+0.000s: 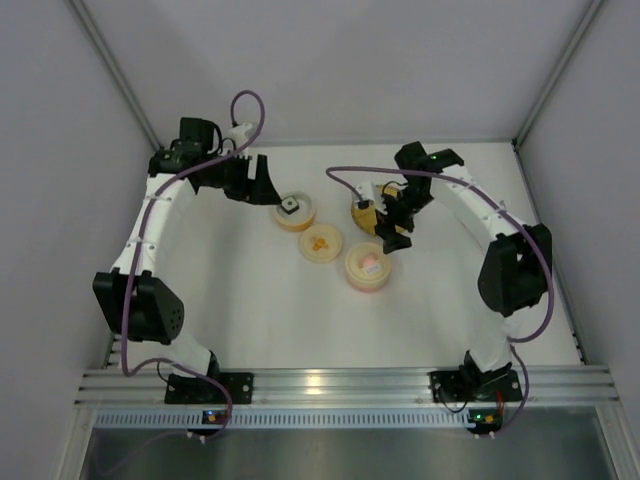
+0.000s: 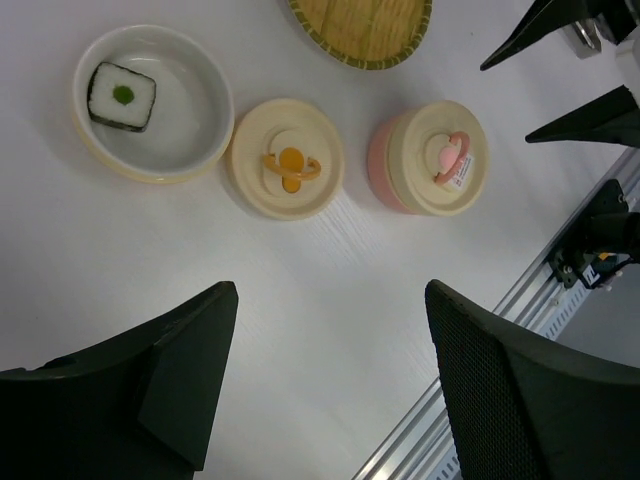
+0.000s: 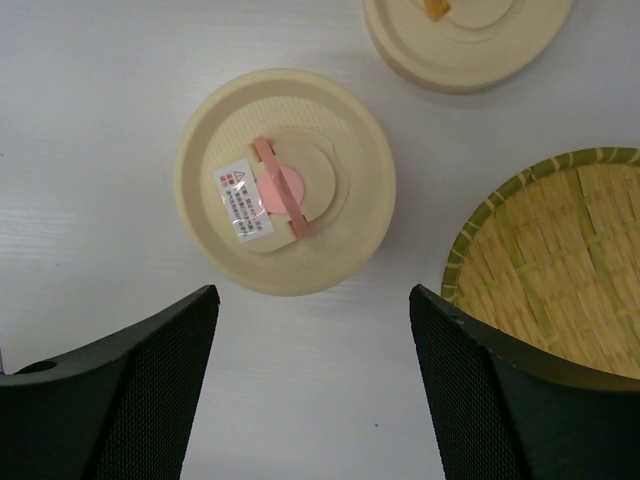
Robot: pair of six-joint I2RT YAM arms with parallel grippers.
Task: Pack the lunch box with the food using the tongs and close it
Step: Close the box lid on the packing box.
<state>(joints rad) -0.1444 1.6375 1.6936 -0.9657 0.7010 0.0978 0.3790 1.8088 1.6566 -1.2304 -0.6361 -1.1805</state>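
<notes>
Left wrist view: bowl (image 2: 208, 140) holds one white-and-dark cube (image 2: 121, 96); left jaws and right jaws gape, gripping nothing.

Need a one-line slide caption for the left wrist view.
Open left gripper above white cube in bowl, orange-handled lid, lidded pink container, woven plate.

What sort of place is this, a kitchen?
Probably a robot test cell, not a kitchen: plain grey walls, two black-and-white arms bolted to an aluminium rail, small cream lidded pots on a white table.
</notes>
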